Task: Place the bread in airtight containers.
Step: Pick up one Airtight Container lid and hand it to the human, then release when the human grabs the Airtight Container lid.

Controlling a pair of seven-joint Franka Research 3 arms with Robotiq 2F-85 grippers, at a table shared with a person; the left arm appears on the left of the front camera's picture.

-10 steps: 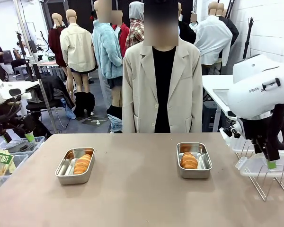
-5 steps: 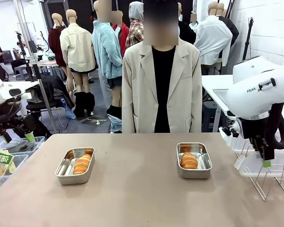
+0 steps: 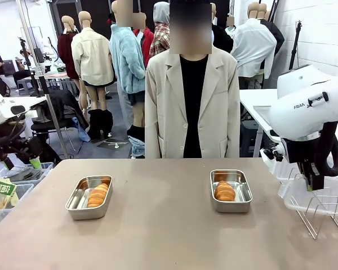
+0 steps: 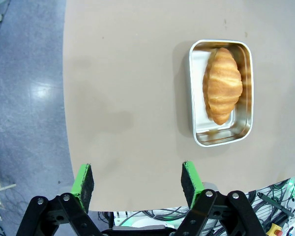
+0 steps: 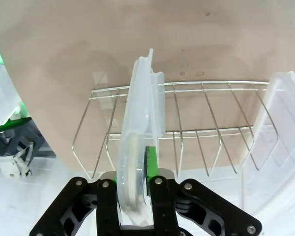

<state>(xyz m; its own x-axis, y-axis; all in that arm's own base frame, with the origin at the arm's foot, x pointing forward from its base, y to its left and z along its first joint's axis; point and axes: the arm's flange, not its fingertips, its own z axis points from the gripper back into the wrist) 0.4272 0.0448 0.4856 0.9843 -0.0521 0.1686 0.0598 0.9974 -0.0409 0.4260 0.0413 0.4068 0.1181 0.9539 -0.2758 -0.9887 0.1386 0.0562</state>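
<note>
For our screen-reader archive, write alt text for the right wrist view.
The right end effector is shut on a clear plastic lid, held edge-on over a wire rack that stands on a tan table. A second clear lid sits at the picture's right edge, by the rack.

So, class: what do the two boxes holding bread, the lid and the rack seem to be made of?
Left box and right box: probably stainless steel, polished; the walls shine and mirror the bread.
Lid: likely plastic, whitish and translucent; light passes through it.
Rack: thin metal wire, bright finish; it glints silver.
</note>
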